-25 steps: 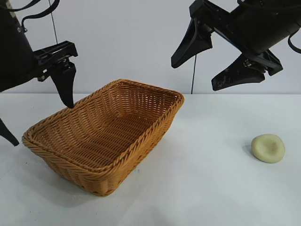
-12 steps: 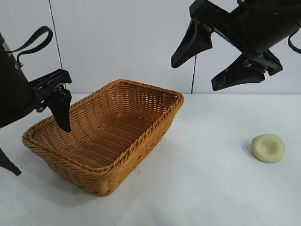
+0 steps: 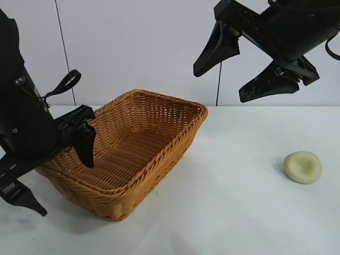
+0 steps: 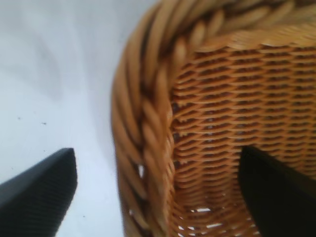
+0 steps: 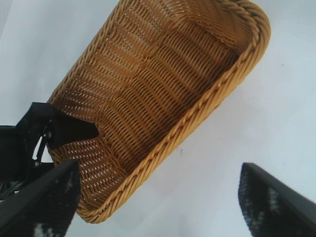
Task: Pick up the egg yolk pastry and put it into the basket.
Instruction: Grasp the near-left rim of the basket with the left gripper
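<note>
A white table (image 3: 239, 212) fills the lower half of the room's view, matte and plain. It lies under the fingers of the left gripper (image 3: 65, 188) and spreads well below those of the right gripper (image 3: 219, 86). Behind both stands a pale wall (image 3: 138, 48), which meets the table's far edge in a straight level line. A thin dark cord (image 3: 218, 98) hangs down the wall and shows right between the right gripper's fingers. A second thin line (image 3: 64, 48) runs down the wall above the left gripper's fingers, slightly slanted. Close by the left fingertips the tabletop carries a few tiny dark specks (image 4: 43, 123) — too small to tell what.
</note>
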Available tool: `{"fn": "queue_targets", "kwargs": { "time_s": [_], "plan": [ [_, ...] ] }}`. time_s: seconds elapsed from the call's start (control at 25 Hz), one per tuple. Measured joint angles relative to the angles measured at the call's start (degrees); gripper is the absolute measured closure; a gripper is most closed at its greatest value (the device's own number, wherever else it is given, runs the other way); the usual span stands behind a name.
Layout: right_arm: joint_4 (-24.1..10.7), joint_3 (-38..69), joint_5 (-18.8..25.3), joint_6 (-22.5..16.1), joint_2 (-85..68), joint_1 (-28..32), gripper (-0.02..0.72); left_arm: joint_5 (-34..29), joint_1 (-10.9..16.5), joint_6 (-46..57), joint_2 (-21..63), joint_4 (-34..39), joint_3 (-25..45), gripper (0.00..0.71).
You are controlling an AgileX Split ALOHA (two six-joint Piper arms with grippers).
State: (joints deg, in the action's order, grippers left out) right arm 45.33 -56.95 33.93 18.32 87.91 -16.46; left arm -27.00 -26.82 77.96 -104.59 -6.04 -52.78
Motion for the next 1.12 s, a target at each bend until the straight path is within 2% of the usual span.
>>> {"fn": "queue_targets", "kwargs": {
  "time_s": [0.16, 0.28, 0.36, 0.6, 0.72, 0.8, 0.92, 1.0, 1.12],
  "plan": [
    [0.00, 0.00, 0.00, 0.00, 0.00, 0.00, 0.079, 0.61, 0.00, 0.00, -0.53, -0.05, 0.00, 0.072],
    [0.00, 0.00, 0.00, 0.00, 0.00, 0.00, 0.079, 0.84, 0.00, -0.42, -0.53, -0.07, 0.00, 0.114],
    [0.04, 0.00, 0.00, 0.00, 0.00, 0.00, 0.079, 1.01, 0.00, -1.00, -0.53, -0.07, 0.00, 0.182],
    [0.04, 0.00, 0.00, 0.00, 0.00, 0.00, 0.079, 1.01, 0.00, -1.57, -0.53, -0.07, 0.00, 0.497],
    [0.04, 0.00, 0.05, 0.00, 0.00, 0.00, 0.079, 0.84, 0.00, -1.32, -0.53, -0.42, 0.00, 0.597],
    [0.04, 0.00, 0.05, 0.00, 0.00, 0.00, 0.079, 1.59, 0.00, -1.26, -0.53, -0.56, 0.00, 0.624],
    [0.04, 0.00, 0.05, 0.00, 0.00, 0.00, 0.079, 1.52, 0.06, -1.59, -0.53, -0.93, 0.00, 0.625],
    [0.04, 0.00, 0.05, 0.00, 0.00, 0.00, 0.079, 1.09, 0.85, -3.01, -0.39, -1.72, -0.17, 0.626],
    [0.04, 0.00, 0.05, 0.00, 0.00, 0.00, 0.079, -1.80, 3.52, -9.55, 0.65, -4.55, -2.27, 0.627]
  ]
}}
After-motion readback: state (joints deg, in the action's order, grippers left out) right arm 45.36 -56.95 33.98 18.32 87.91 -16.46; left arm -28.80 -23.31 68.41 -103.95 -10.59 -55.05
